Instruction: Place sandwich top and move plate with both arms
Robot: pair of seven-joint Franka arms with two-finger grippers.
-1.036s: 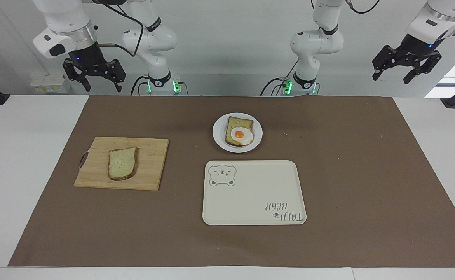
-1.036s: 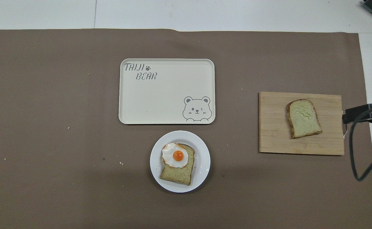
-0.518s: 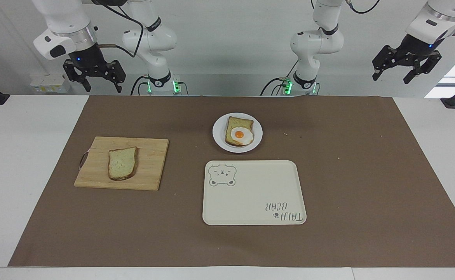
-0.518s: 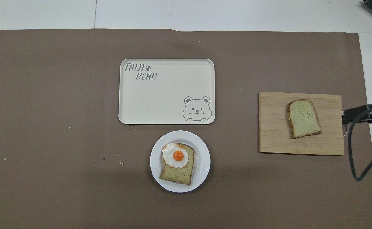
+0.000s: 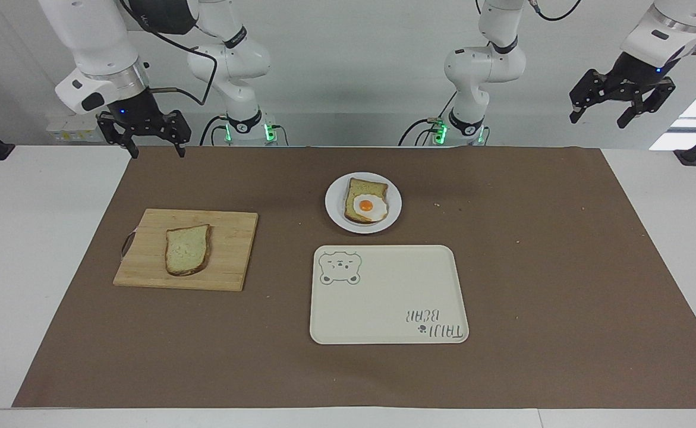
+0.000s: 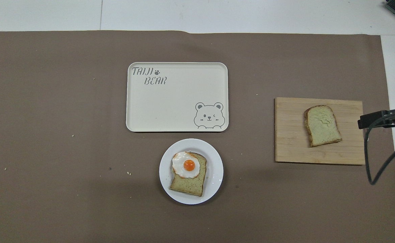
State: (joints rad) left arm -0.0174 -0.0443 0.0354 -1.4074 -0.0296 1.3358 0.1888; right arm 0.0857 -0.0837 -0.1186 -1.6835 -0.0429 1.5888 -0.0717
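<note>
The sandwich top (image 5: 187, 249), a plain bread slice, lies on a wooden cutting board (image 5: 229, 261) toward the right arm's end; it also shows in the overhead view (image 6: 322, 125). The plate (image 5: 334, 219) is a small white one that holds a bread slice with a fried egg (image 5: 366, 205). It stands mid-table, nearer to the robots than the tray, and shows in the overhead view (image 6: 216, 170). My right gripper (image 5: 157, 152) is open and empty, raised over the mat's edge by the cutting board. My left gripper (image 5: 599, 116) is open and empty, waiting high off the left arm's end.
A cream rectangular tray with a bear drawing (image 5: 389, 297) lies just farther from the robots than the plate. A brown mat (image 5: 532, 267) covers the table. In the overhead view a black part of the right arm with a cable (image 6: 381, 118) shows beside the board (image 6: 291, 135).
My right gripper has come down and shifted a little toward the cutting board. The left arm, the bread, the plate and the tray have not moved.
</note>
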